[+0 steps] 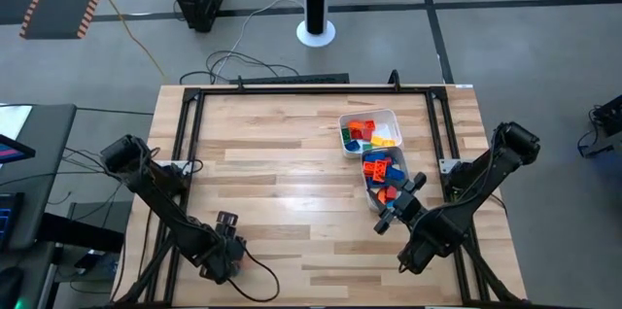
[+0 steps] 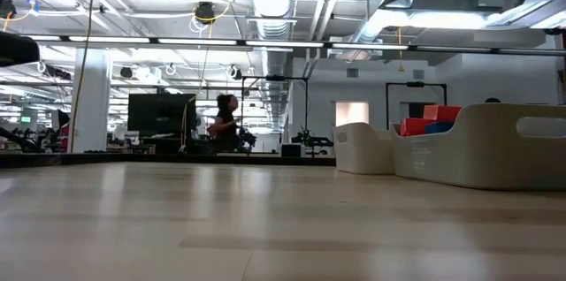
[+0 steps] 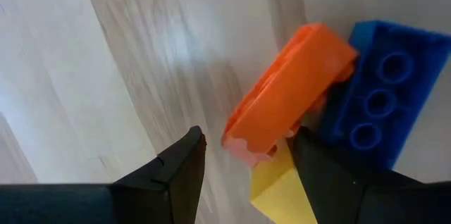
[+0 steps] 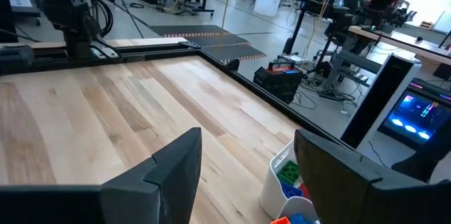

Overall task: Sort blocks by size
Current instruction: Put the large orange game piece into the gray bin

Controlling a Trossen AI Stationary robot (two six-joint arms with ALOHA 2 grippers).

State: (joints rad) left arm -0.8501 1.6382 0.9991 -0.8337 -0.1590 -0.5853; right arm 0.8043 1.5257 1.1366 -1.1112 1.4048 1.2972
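Orange block: its near end sits between your left end effector's fingers, beside the blue block.
Left end effector: fingers apart.
Right end effector: fingers apart, over the bench.

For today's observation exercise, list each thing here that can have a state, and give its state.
Left gripper: open, over three loose blocks.
Right gripper: open, empty, beside the tubs.
Orange block: on the table, ungripped, touching the blue block.
Blue block: lying studs down.
Yellow block: partly hidden.
White tub: holds mixed blocks.
Other white tub: holds mostly red and blue blocks.
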